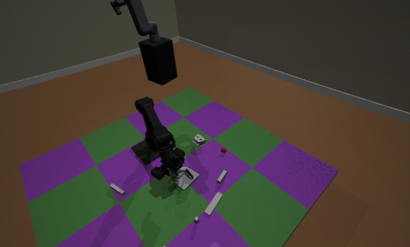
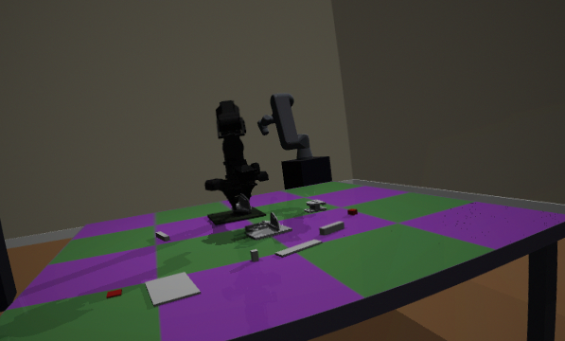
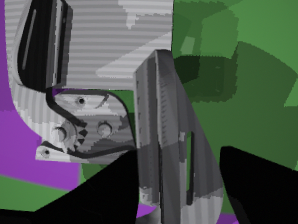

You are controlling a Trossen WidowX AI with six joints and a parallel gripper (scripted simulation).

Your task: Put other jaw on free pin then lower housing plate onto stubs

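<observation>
The grey base lies on the checkered table. One jaw sits on its pin, its teeth facing the free pin. Two stubs with dark holes, an upper stub and a lower stub, show nearby. My gripper is shut on the other jaw. It holds this jaw beside the free pin in the wrist view, clear of it, above the base. A pale plate with dark holes, apparently the housing plate, rests raised behind the base.
A long white bar, a shorter bar, a small block, a left bar and a red block lie around. A white square and red tile lie in front.
</observation>
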